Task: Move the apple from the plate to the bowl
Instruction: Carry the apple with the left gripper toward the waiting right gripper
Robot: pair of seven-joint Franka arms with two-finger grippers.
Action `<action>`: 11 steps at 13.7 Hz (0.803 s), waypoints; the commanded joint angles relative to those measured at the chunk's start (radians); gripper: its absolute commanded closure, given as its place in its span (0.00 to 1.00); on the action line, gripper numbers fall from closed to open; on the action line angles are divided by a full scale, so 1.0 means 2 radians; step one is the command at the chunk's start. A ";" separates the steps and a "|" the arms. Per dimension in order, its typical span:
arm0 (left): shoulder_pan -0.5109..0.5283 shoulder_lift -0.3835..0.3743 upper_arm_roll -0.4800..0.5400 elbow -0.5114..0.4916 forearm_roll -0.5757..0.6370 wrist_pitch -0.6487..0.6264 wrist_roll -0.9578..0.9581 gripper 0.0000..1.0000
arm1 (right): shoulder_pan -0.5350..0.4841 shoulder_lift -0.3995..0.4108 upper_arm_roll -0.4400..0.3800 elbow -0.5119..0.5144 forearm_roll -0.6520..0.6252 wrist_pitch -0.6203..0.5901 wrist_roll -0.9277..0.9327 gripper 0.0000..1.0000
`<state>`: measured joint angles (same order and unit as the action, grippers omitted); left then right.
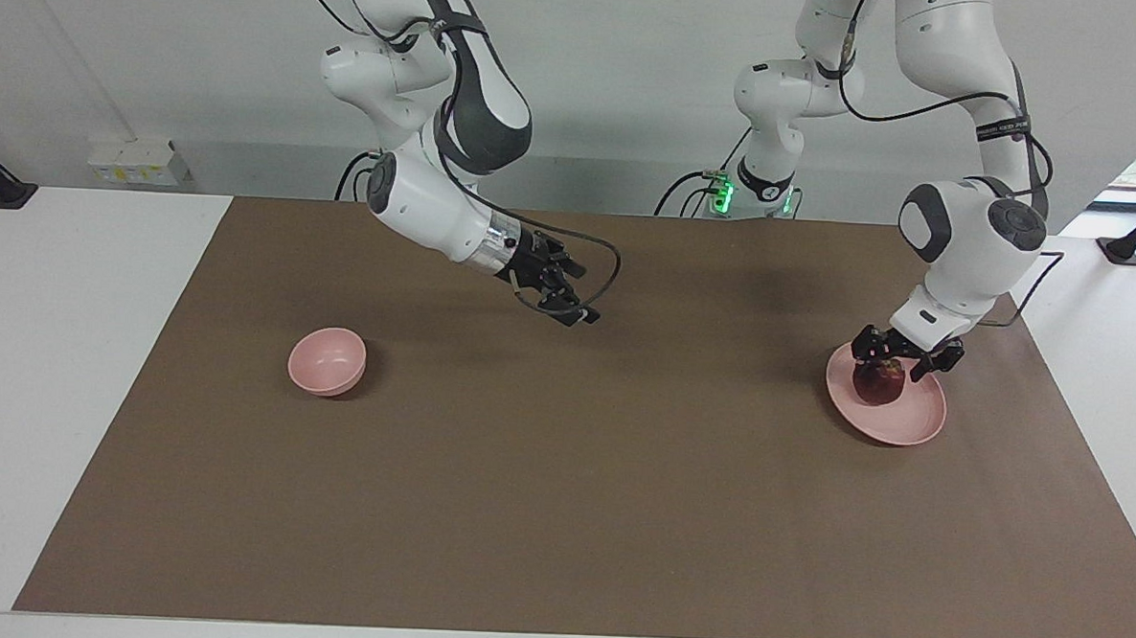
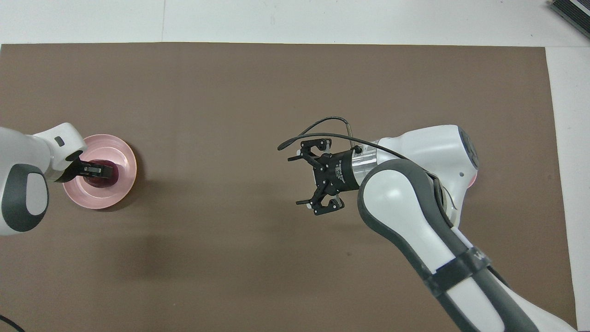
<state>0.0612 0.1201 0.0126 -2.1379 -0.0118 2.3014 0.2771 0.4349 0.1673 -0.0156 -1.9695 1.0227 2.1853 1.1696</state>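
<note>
Left pincer down on apple, fingers straddling it; whether closed tight, cannot tell. Apple sits on plate, toward left arm's end of bench, at 10 o'clock on plate in facing view. Bowl well apart, toward right arm's end. Right pincer spread wide, empty, over mid-bench. Judgement: squeeze centred, lift straight, avoid dragging plate. No readable writing.
</note>
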 commanded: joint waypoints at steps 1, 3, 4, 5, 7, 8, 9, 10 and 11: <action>0.009 -0.006 -0.005 -0.006 -0.007 0.012 0.009 0.91 | 0.012 0.004 0.002 -0.013 0.046 0.032 -0.017 0.00; 0.009 -0.012 -0.005 -0.002 -0.007 0.002 0.010 1.00 | 0.026 0.005 0.002 -0.015 0.065 0.059 -0.017 0.00; 0.009 -0.019 -0.005 0.000 -0.007 -0.003 0.009 1.00 | 0.026 0.006 0.001 -0.012 0.067 0.053 -0.018 0.00; 0.007 -0.030 -0.006 0.002 -0.007 -0.017 0.009 1.00 | 0.020 0.006 0.002 -0.009 0.068 0.046 -0.016 0.00; -0.001 -0.045 -0.011 0.025 -0.007 -0.064 0.010 1.00 | 0.009 -0.001 0.000 0.005 0.087 0.011 -0.009 0.00; -0.003 -0.051 -0.015 0.043 -0.013 -0.092 0.011 1.00 | -0.003 -0.003 0.000 0.009 0.098 -0.002 -0.005 0.00; -0.009 -0.052 -0.019 0.059 -0.039 -0.117 0.011 1.00 | -0.004 -0.005 0.000 0.015 0.104 -0.016 -0.001 0.00; -0.018 -0.052 -0.019 0.076 -0.075 -0.143 0.015 1.00 | -0.004 -0.008 0.000 0.021 0.105 -0.026 0.013 0.00; -0.022 -0.052 -0.019 0.089 -0.105 -0.164 0.019 1.00 | -0.004 -0.010 0.000 0.024 0.105 -0.027 0.039 0.00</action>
<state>0.0455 0.0199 -0.0339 -2.0185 -0.1285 2.0628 0.2877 0.4360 0.1646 -0.0209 -1.9358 1.2035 2.1569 1.1872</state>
